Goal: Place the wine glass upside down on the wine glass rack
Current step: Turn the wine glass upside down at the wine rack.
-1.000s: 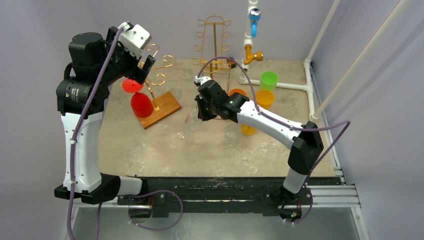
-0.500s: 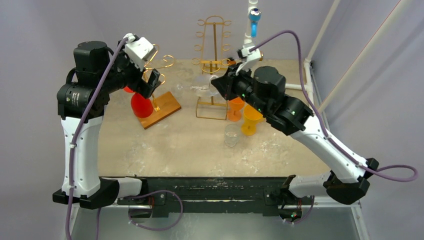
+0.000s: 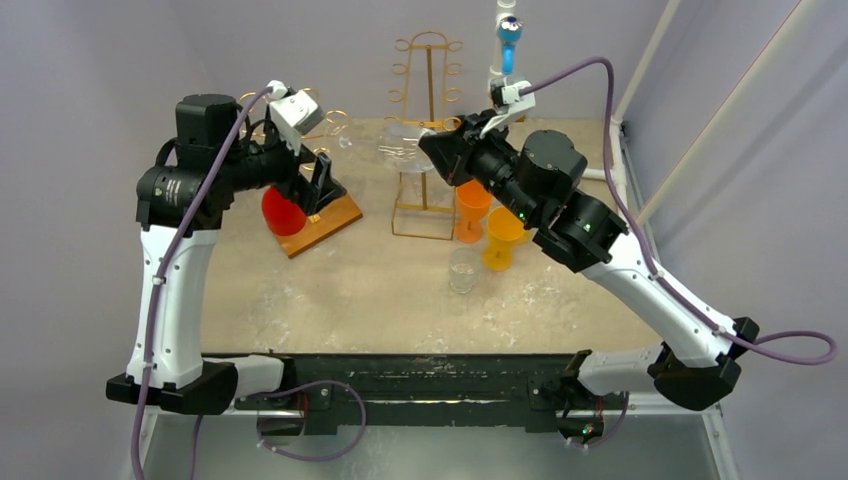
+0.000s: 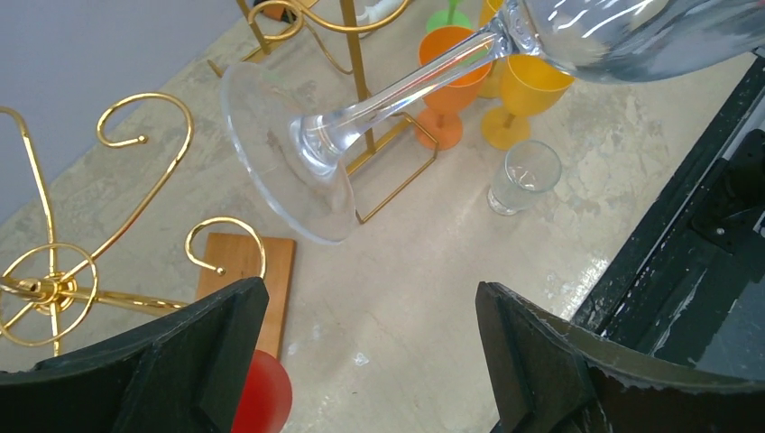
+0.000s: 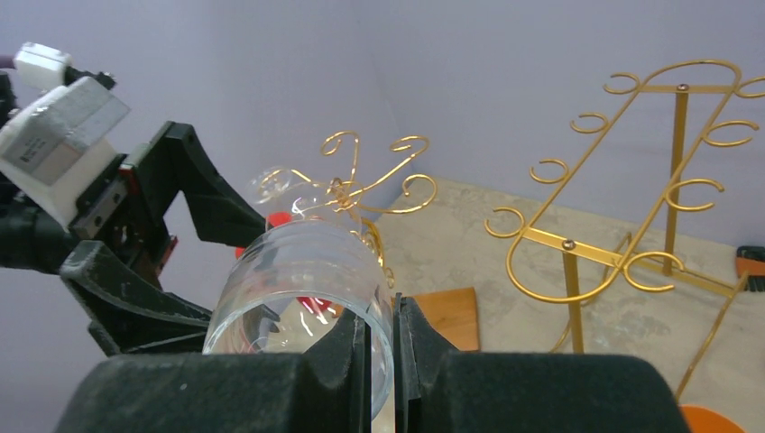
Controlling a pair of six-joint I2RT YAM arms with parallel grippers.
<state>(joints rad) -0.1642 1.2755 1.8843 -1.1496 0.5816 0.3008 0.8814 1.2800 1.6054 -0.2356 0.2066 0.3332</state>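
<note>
The right claw [image 5: 379, 336] is clamped on the lip of the wine glass [image 4: 361, 99], its fingers pinching the thin wall of the bowl. The glass hangs in the air above the far middle of the bench [image 3: 350, 290], lying nearly on its side, not upside down yet. Its foot points left, towards the left claw [image 4: 365, 307], whose jaws stand wide apart with nothing between them.

Just left of the foot is the scroll rack [image 5: 361, 185] on its wooden base [image 3: 335, 215], with a red glass [image 3: 283, 210] already hanging bowl-down from it. Just behind the bowl of the wine glass stands the tall rack [image 3: 428, 75]. I cannot tell which of the two is meant to take it. Nearer and to the right, an orange cup [image 3: 473, 205], a yellow cup [image 3: 503, 235] and a small tumbler [image 3: 463, 270] stand on the bench.

The grip looks like the weak point. The glass is held only at the rim with stem and foot sticking far out, so a quick wrist turn could make it swivel or slide out of the pads. If this is a handover, letting go before the left claw closes on the stem would drop it. The wide foot could also catch a gold curl or jog the red glass off.
</note>
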